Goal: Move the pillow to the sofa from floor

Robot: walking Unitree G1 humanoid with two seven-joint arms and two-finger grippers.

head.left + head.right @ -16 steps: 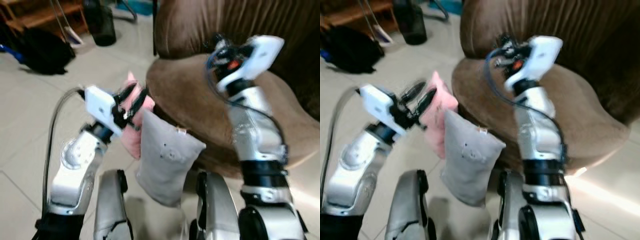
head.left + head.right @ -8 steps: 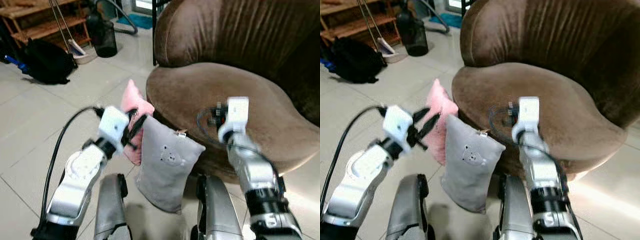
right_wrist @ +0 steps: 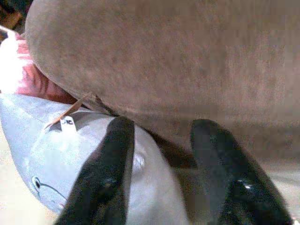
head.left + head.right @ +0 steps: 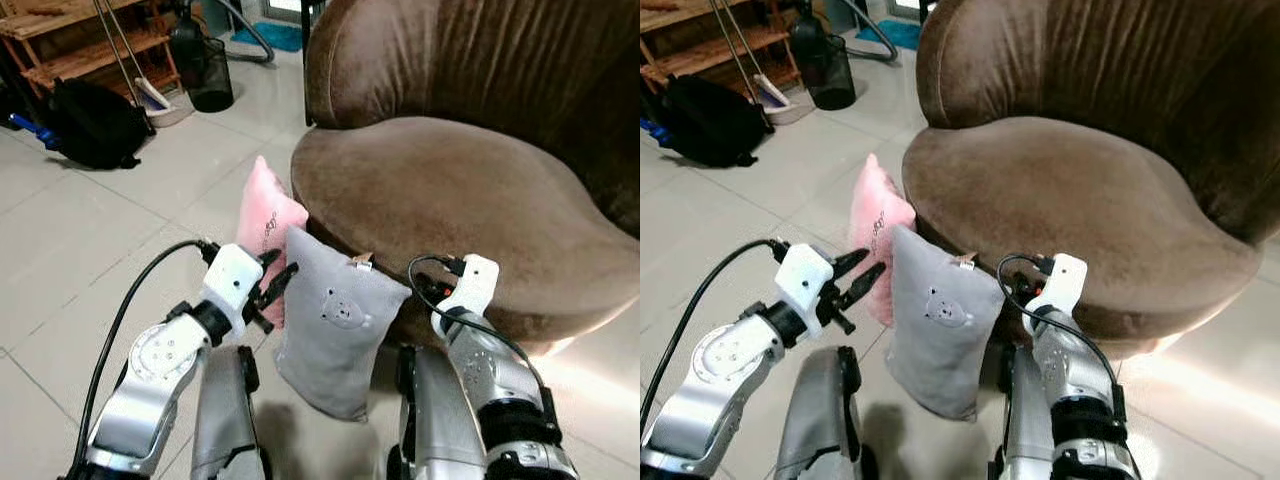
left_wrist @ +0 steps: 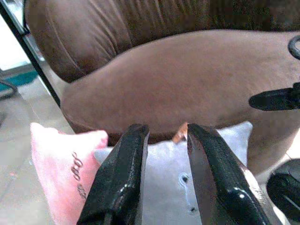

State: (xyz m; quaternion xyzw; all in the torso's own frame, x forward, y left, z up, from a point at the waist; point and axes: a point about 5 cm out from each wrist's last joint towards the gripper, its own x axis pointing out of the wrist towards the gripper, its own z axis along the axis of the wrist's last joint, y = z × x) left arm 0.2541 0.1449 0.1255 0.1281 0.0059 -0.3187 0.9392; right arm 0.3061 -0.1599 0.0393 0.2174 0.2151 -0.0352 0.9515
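two pillows stand on edge on the tiled floor (image 4: pixel 60 250), leaning against the front of the brown sofa (image 4: pixel 470 190): a grey pillow (image 4: pixel 335 330) printed with a small bear face, and a pink pillow (image 4: pixel 265 225) just behind it, partly overlapped. neither is lifted; the sofa seat carries nothing.

step in hand (a judgement): the approach before the grasp. the left gripper (image 4: pixel 275 285) hangs just beside the grey pillow's upper edge on the pink pillow's side, its fingers spread with a clear gap and nothing between them. the right gripper (image 3: pixel 161 173) sits low at the pillow's other upper corner, close under the sofa's front edge, its fingers likewise apart and empty. in the left wrist view the grey pillow's top edge and small tag lie in line with the gap between the fingers (image 5: pixel 124 183).

next move: each gripper must advance until cloth lies between its fingers, close, then lift the pillow clear of the seat's rim and set it on the cushion. soft fabric may slip or sag from a shallow pinch.

hard to make out: the pink pillow's lower part is hidden behind the grey one; the task does not say which pillow is meant. a black bag (image 4: pixel 95 125) and a wooden shelf (image 4: pixel 80 40) stand well away from the sofa and pillows.
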